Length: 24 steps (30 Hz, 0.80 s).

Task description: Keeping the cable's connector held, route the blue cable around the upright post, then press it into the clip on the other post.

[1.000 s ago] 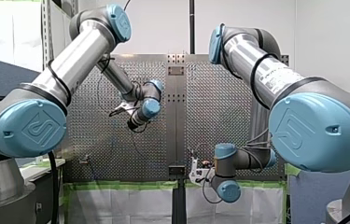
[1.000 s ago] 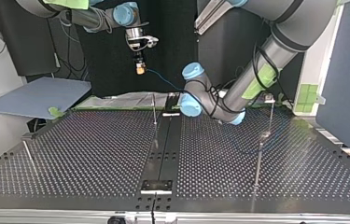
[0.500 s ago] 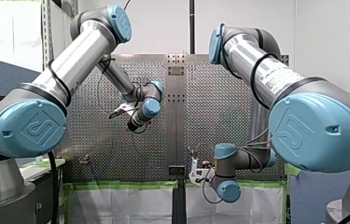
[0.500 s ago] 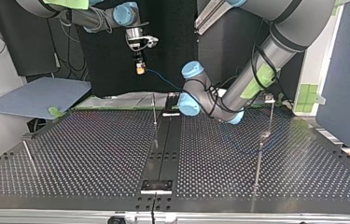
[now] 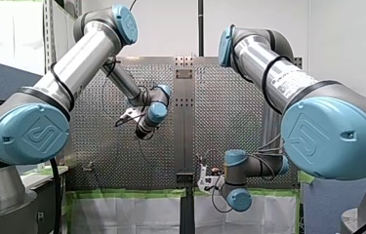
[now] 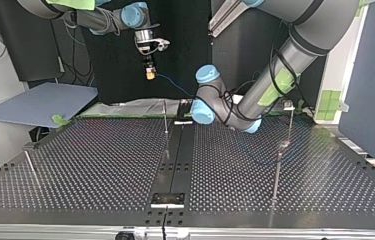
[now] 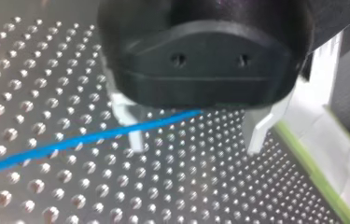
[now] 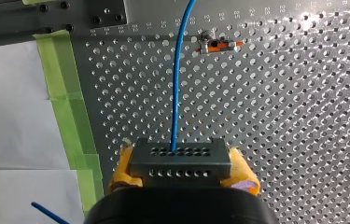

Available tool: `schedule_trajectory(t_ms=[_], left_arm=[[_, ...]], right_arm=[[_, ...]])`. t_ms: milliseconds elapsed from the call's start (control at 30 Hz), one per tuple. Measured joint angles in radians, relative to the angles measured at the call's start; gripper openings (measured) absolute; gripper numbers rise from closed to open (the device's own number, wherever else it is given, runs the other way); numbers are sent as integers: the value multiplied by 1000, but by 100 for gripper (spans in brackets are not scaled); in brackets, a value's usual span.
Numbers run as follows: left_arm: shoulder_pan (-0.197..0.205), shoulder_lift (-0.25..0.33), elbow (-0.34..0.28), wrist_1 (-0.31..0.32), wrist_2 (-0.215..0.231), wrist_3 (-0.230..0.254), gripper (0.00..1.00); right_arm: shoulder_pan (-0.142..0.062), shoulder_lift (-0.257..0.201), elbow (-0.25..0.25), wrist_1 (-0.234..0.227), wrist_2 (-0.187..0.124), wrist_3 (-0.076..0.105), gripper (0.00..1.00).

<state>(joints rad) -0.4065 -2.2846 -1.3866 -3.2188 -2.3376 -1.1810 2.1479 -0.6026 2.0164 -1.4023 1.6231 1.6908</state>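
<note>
In the right wrist view my right gripper (image 8: 180,150) is shut, yellow pads (image 8: 122,168) on both sides of a grey connector block (image 8: 182,167). The blue cable (image 8: 177,93) runs straight ahead from it over the perforated plate. The top view has this gripper (image 6: 150,74) high over the table's far edge, the cable (image 6: 175,86) sloping down toward my left arm's wrist (image 6: 201,107). My left gripper (image 7: 196,149) hangs open close above the plate, pale fingers (image 7: 256,133) wide apart. The cable (image 7: 70,142) crosses one finger and passes up between them.
A thin upright post (image 6: 165,117) stands near the table's middle rail. At the top view's right, a taller post (image 6: 291,125) carries a clip, with another post (image 6: 276,175) nearer. A short post (image 6: 31,167) leans at the left. An orange-marked fitting (image 8: 217,45) lies ahead of my right gripper.
My left arm's wrist has shifted slightly, its gripper dipping a little in the front view. My right arm and the connector have stayed put.
</note>
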Motion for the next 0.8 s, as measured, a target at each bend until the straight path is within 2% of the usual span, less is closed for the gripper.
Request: schedule_trajectory(t_ms=[167, 333, 567, 700, 800], left_arm=[[8, 0, 0, -24, 43, -38, 100], [10, 0, -1, -32, 66, -46, 100], [5, -25, -1, -66, 24, -13, 100], [-2, -60, -2, -88, -12, -14, 100], [-7, -86, -2, -89, -21, -15, 100]], right_arm=[[0, 0, 0, 0, 0, 0, 0], [0, 0, 0, 0, 0, 0, 0], [1, 0, 0, 0, 0, 0, 0], [0, 0, 0, 0, 0, -1, 0], [0, 0, 0, 0, 0, -2, 0]])
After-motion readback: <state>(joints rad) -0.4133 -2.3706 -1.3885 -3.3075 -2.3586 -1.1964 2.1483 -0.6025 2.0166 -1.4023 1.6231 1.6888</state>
